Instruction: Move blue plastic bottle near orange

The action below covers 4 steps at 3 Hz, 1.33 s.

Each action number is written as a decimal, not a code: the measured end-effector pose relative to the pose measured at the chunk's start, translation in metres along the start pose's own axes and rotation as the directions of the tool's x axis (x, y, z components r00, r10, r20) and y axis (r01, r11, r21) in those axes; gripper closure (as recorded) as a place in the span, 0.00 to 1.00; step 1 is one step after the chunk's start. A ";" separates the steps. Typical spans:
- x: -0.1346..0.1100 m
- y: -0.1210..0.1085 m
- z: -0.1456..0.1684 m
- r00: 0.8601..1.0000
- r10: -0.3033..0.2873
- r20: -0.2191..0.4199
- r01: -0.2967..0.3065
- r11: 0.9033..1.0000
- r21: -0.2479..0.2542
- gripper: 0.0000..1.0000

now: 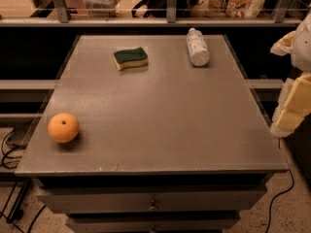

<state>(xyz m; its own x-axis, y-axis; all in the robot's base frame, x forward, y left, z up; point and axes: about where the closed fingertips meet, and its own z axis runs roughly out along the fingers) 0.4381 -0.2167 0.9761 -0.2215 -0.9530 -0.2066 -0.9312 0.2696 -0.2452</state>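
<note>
The blue plastic bottle point(197, 47) lies on its side at the far right of the grey table top point(165, 115), its white cap pointing away. The orange point(63, 127) sits near the table's front left corner, far from the bottle. My gripper point(293, 98) shows as pale white and yellow parts at the right edge of the view, beyond the table's right side, well apart from both the bottle and the orange. It holds nothing that I can see.
A green-and-yellow sponge point(130, 58) lies at the far left-middle of the table. A railing point(170, 13) with packaged goods behind it runs along the back. Drawers point(153, 203) sit under the table front; cables lie on the floor at both sides.
</note>
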 end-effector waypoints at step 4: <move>-0.024 -0.016 0.022 0.969 0.094 0.227 -0.097 0.995 0.002 0.00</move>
<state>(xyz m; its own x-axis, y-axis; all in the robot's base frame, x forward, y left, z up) 0.4650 -0.1956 0.9642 -0.2368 -0.8669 -0.4387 -0.9046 0.3615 -0.2260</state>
